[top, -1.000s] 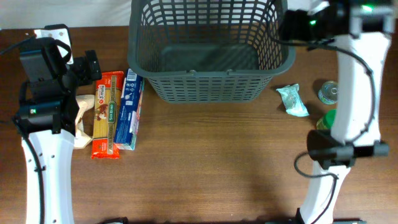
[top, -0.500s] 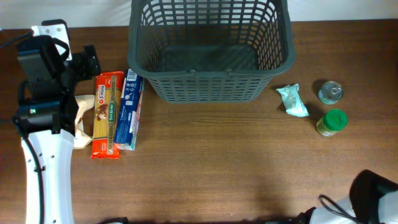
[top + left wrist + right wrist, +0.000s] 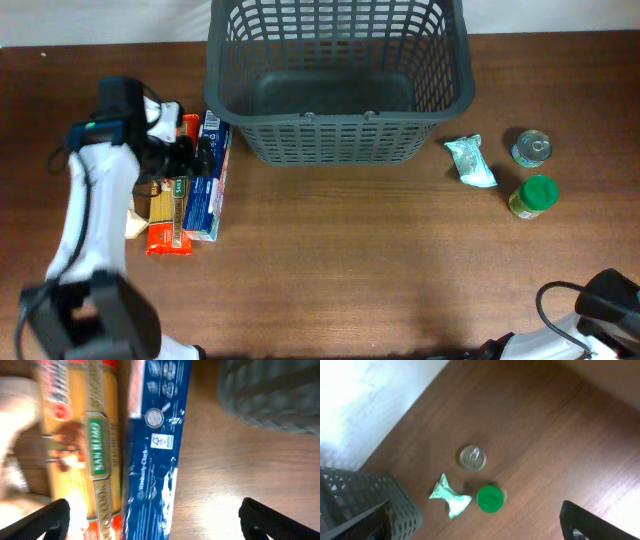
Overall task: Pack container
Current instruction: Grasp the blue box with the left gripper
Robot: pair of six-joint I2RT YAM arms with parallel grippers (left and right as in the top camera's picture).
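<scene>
overhead: the left gripper (image 3: 188, 158) sits well above the near-basket ends of the san remo pasta pack (image 3: 166, 215) and the blue kimberly-clark pack (image 3: 206, 200); from here i cannot tell how far its fingers are spread. a beige bag (image 3: 133, 218) lies just left of the pasta. the container (image 3: 340, 140) stands upright at the far middle of the table, mouth facing up, its long axis running left to right, with its far side cut off by the frame edge and its solid bottom bare. to its right lie a teal packet (image 3: 470, 162), a tin can (image 3: 531, 148) and a green-lidded jar (image 3: 533, 195). only part of the right arm (image 3: 610, 300) shows, at the near right corner. left wrist: the left gripper (image 3: 160, 517) has its fingers wide apart, holding nothing, one tip over the pasta pack (image 3: 87, 445) and the other over bare table (image 3: 235, 470), with the blue pack (image 3: 155, 460) between them; the container (image 3: 270, 395) is a blur at upper right. right wrist: the right gripper (image 3: 482, 521) is also spread wide and empty, high above the can (image 3: 472, 457), jar (image 3: 490, 498) and packet (image 3: 449, 495); a corner of the container (image 3: 355, 495) shows at lower left.
</scene>
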